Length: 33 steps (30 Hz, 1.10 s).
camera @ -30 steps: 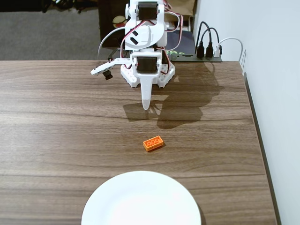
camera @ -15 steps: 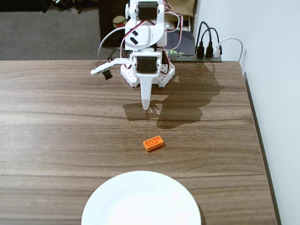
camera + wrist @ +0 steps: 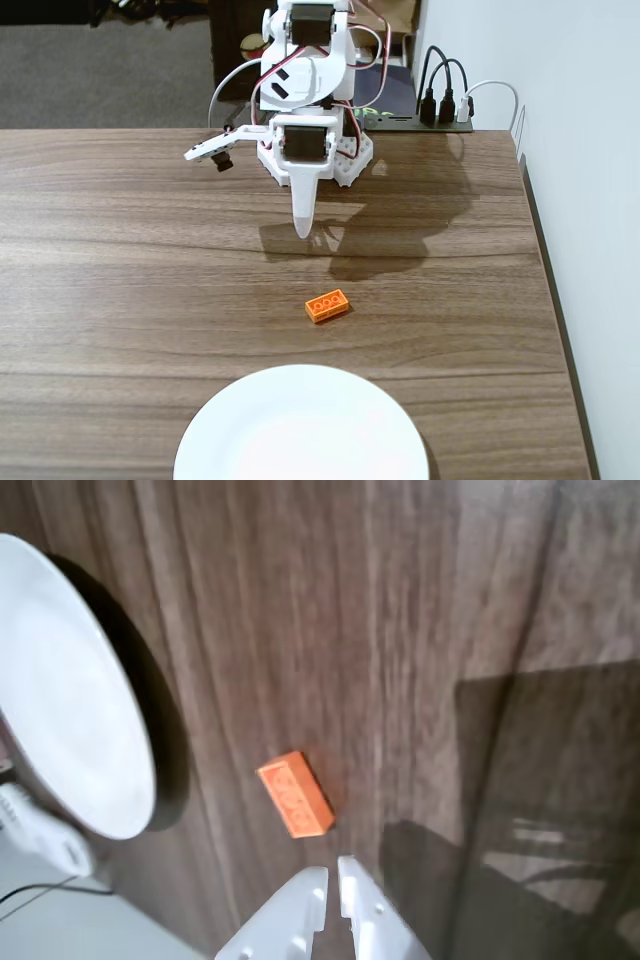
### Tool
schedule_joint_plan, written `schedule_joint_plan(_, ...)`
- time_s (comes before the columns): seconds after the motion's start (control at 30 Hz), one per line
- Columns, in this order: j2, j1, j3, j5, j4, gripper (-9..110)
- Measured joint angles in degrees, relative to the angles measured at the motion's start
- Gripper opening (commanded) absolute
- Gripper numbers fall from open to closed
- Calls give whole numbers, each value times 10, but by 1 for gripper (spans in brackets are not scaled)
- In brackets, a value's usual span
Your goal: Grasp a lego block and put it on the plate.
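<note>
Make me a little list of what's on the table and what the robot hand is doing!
table: brown wood
brick: orange, hollow side up, lying on the table between the arm and the plate, also seen in the wrist view
plate: white, empty, at the near edge in the fixed view
end effector: fingers almost together, holding nothing, short of the brick
brick on plate: not yet

Orange lego block (image 3: pixel 327 305) on table (image 3: pixel 120 270), between claw (image 3: pixel 301 227) and plate (image 3: pixel 300 425).
</note>
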Motion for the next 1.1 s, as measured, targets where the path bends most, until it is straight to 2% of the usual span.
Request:
schedule_joint_plan(0.1,-27,3,-29,4,-23,1)
schedule_joint_plan(0.37,-243,4,-142,4,-43,1)
schedule_joint_plan(0.67,-390,3,-197,-44,-47,1)
schedule_joint_plan(0.87,-454,4,-223,-122,-48,1)
schedule_joint_plan(1.0,-481,11,-236,-237,-48,1)
schedule_joint_plan(1.1,-498,17,-249,-284,-48,1)
